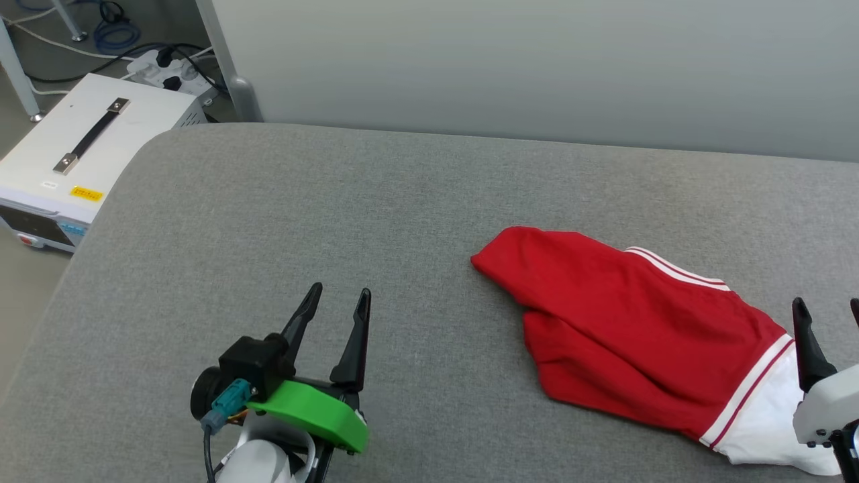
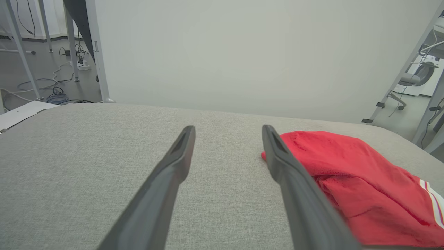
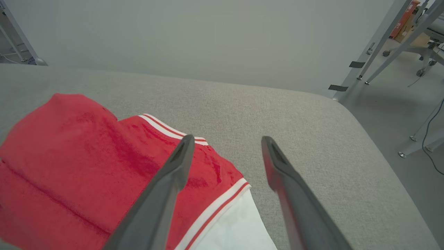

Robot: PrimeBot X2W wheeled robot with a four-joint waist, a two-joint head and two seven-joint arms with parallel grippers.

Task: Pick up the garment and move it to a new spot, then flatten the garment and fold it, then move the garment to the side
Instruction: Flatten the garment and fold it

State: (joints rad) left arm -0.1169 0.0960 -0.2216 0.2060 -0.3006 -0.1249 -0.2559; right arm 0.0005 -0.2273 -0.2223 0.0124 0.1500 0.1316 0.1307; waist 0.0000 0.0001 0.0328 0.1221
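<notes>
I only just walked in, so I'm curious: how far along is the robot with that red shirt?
Looks like the very start. Done: nothing yet; the red jersey T-shirt lies loosely crumpled on the grey padded table, toward the robot's right side. In hand: nothing; the left tool and right tool are both open and empty. Left: moving it to a new spot, flattening it, folding it and setting it aside.

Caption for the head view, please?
Red garment lies on grey table between open left gripper and open right gripper.
</notes>
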